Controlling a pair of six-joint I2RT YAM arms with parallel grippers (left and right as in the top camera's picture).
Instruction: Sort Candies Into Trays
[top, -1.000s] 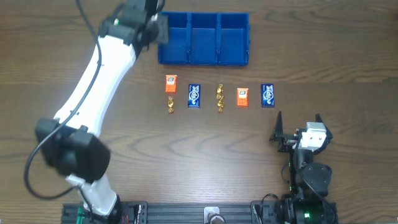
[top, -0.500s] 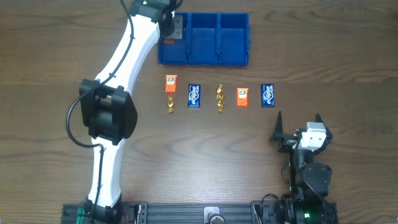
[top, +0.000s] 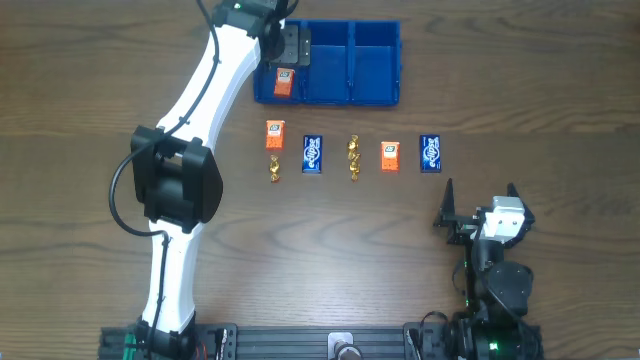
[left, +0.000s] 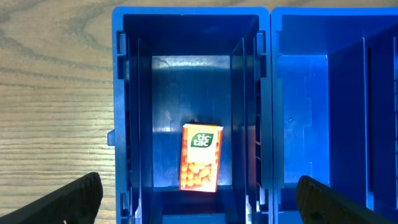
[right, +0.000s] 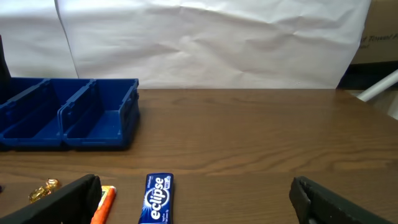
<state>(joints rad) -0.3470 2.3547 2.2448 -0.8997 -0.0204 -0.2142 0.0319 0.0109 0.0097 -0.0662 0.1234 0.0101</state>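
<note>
Since half a second ago, the orange box (top: 284, 82) has left the left gripper (top: 292, 45) and now lies flat in the left compartment of the blue tray (top: 326, 98), toward that compartment's lower end in the top view. The gripper itself has shifted slightly to the right above it. The wooden table (top: 560, 100) spans the whole frame. The left arm (top: 215, 90) stretches from the lower left up to the three-compartment tray at the top centre. In its wrist view its fingers (left: 74, 198) stand spread wide apart, gripping nothing, with the dropped box lying between them on the tray floor. The right arm (top: 495, 280) sits folded at the lower right, and the right gripper (top: 478, 200) is likewise spread apart and empty. A row of candies lies across the middle of the table, well below the tray. From the left it runs: a second orange box (top: 275, 134) with a gold candy (top: 274, 170) just beneath it, a blue pack (top: 312, 153), two stacked gold candies (top: 353, 157), a third orange box (top: 390, 155) and a second blue pack (top: 431, 153).
</note>
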